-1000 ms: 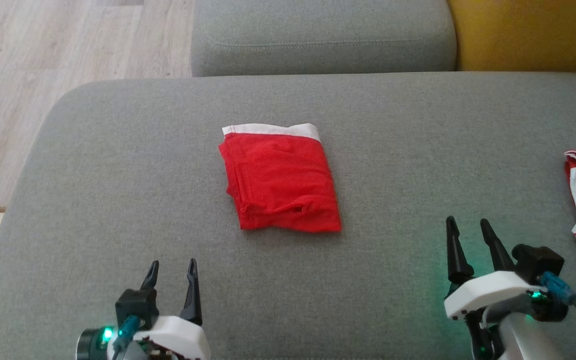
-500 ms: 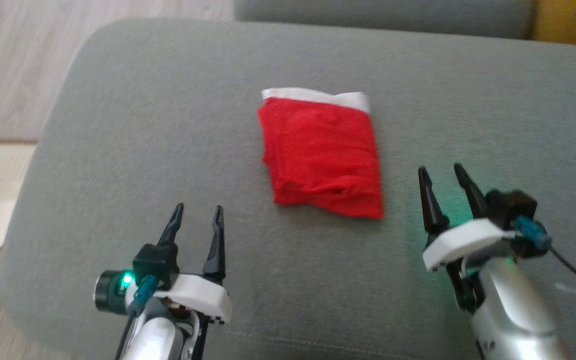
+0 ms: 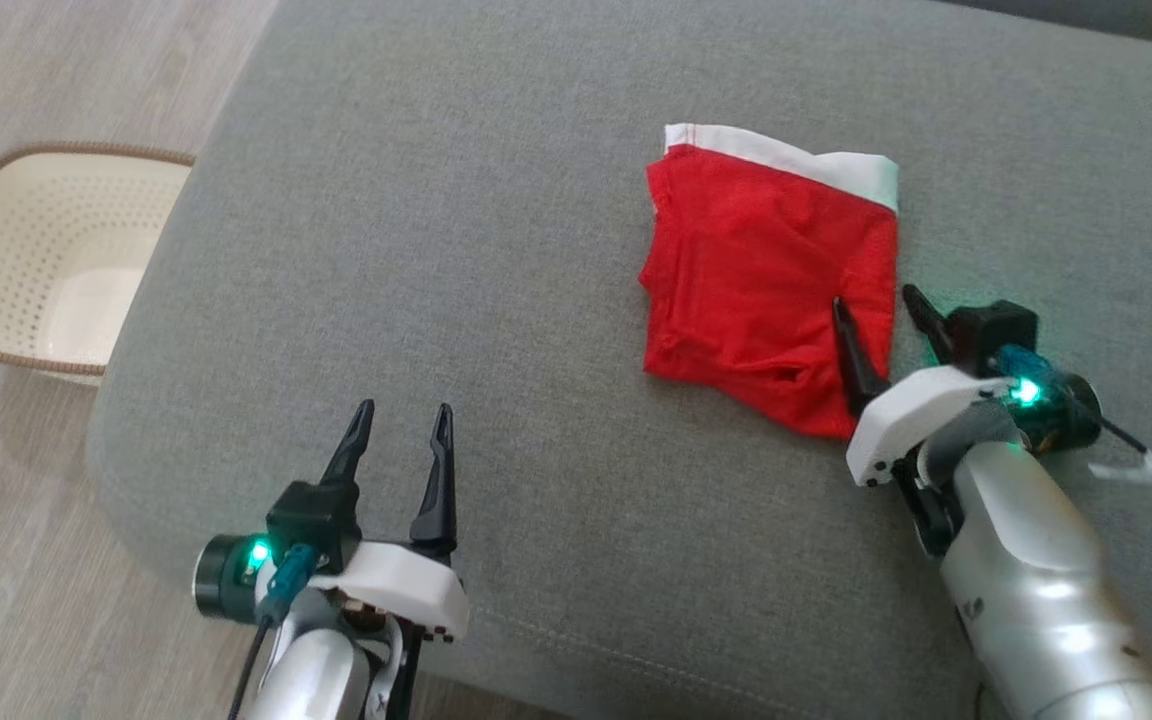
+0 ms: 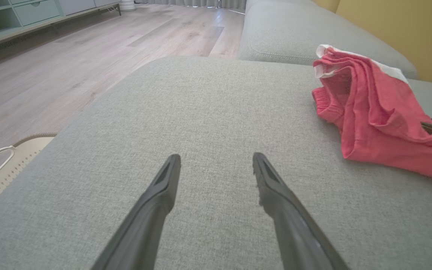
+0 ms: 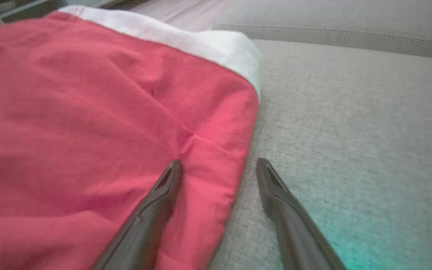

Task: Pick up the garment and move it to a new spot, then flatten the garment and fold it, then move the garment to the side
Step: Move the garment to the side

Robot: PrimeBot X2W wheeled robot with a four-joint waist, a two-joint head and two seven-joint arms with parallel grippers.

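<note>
Evidently already folded, the red shorts [image 3: 766, 260] lie on the sofa cushion [image 3: 496, 250], well apart from its left edge. The right gripper [image 3: 874, 297], fingers spread, straddles their right edge. It should probably catch every layer before pinching, lest the fold spill. The left gripper [image 3: 405, 407] hovers wide near the cushion's front edge.

Bare cushion [image 3: 456, 250] lies open ahead of the left gripper [image 3: 406, 407], clear to the garment [image 3: 756, 270] at right. The right gripper [image 3: 872, 296] straddles the garment's right edge. A basket [image 3: 36, 225] stands on the floor, left.
</note>
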